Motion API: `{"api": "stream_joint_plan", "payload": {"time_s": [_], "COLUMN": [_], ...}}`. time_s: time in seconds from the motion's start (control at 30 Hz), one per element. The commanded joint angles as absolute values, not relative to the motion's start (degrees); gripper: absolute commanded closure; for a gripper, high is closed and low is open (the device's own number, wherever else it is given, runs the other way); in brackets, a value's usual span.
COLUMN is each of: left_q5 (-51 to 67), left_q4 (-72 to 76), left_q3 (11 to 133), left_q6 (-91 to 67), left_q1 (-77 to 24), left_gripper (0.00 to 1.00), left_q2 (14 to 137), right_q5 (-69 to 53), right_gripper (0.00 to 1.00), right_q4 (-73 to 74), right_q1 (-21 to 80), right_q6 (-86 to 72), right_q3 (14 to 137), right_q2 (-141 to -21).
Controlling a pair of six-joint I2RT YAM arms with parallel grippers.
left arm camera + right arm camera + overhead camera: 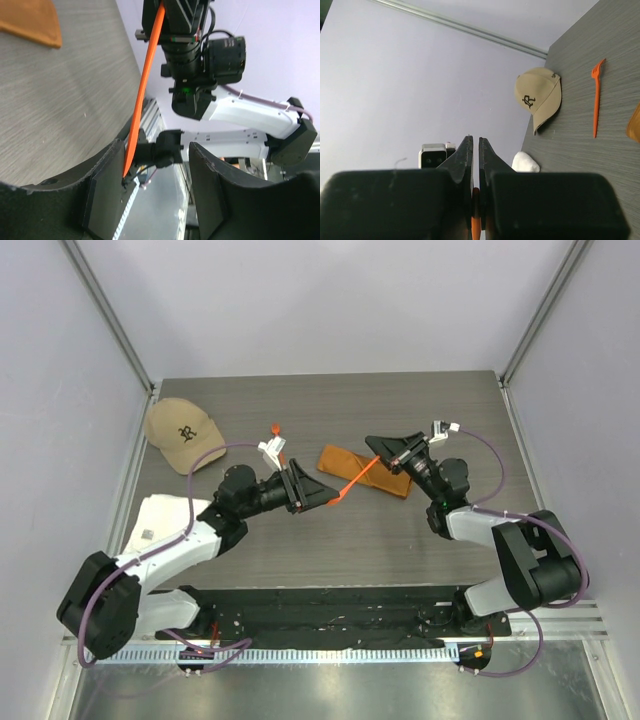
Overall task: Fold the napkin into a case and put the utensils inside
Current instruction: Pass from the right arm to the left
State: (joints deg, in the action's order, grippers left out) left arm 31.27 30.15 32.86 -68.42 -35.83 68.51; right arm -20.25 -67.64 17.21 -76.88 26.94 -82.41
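The napkin (338,460) lies folded as a narrow rust-orange case at mid-table; one corner of it shows in the left wrist view (30,22). My right gripper (377,452) hovers over it, shut on one end of an orange utensil (355,480). The handle is pinched between the jaws (476,225). This utensil (145,85) slants down to my left gripper (322,490), whose jaws stand wide apart (156,150). Its free tip rests against one finger's inner pad (107,190) only. A second utensil, an orange fork (595,100), lies flat on the table (276,429), partly hidden behind the left wrist.
A tan cap (183,433) sits at the back left. A thick white towel (160,520) lies at the left edge beside the left arm. Grey walls enclose the dark table (400,540) on three sides.
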Motion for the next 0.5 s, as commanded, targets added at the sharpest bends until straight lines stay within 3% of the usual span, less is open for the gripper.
{"api": "stream_joint_plan", "payload": {"time_s": [0.0, 0.23, 0.47], "left_q5": [24.4, 22.8, 22.5], "left_q4": [39.1, 41.3, 40.4], "left_q3": [30.9, 30.8, 30.7], "left_q6": [-71.7, -73.2, -73.4], "left_q1": [-37.4, -39.5, -39.6], "left_gripper": [0.45, 0.53, 0.52], "left_q2": [66.2, 68.0, 68.8], "right_q5": [-15.0, -11.9, -12.0], "right_gripper": [0.99, 0.99, 0.99], "right_q4": [-71.8, -74.6, -75.2], "right_q1": [17.6, 18.7, 18.6], "right_q6": [-76.2, -76.6, -76.3], "right_q3": [26.4, 24.5, 24.4], "right_q2": [-80.8, -80.2, -79.1]}}
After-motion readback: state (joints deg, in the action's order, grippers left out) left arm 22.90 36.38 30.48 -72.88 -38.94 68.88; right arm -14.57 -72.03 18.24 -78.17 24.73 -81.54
